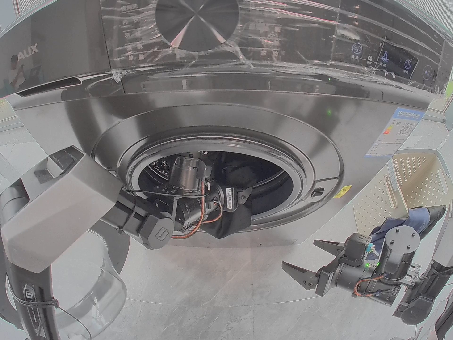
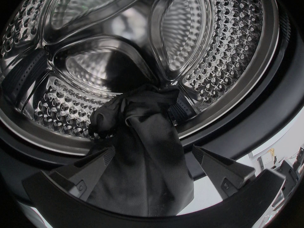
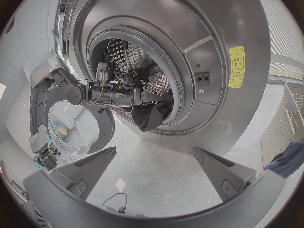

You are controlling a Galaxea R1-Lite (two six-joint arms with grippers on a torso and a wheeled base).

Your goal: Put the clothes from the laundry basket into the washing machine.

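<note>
The washing machine stands in front with its round opening uncovered. My left gripper is at the drum's mouth, open, its fingers on either side of a black garment. That garment lies partly in the perforated drum and hangs out over the lower rim. From the right wrist view the left gripper sits just inside the opening above the black garment. My right gripper is open and holds nothing, low over the floor beside the laundry basket. A blue garment hangs over the basket's edge.
The glass door is swung open at the lower left, under my left arm. Grey tiled floor lies between the machine and my right gripper. A thin cable lies on the floor. The basket stands to the machine's right.
</note>
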